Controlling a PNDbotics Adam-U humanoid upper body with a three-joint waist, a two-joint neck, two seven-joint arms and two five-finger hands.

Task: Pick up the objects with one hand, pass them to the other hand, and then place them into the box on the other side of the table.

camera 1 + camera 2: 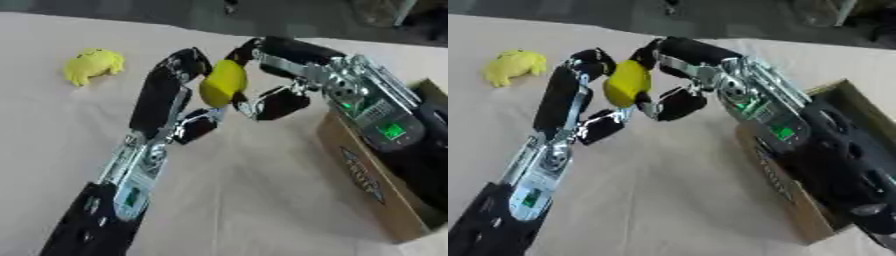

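Passing the yellow object [224, 82] mid-air, both robot hands clamped on it.
If the left robot hand [166, 95] releases before the right robot hand [280, 75] secures it, it drops short of the box [367, 180].

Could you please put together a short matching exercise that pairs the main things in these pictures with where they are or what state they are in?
Things:
1. yellow oblong object
2. yellow toy
3. cardboard box
4. left hand

Places or states:
A. lies alone on the table, far left
B. stands at the table's right edge, beneath the right arm
C. held above the table between both hands
D. reaches up from the lower left, fingers on the object opposite the right hand

Pairs: 1-C, 2-A, 3-B, 4-D
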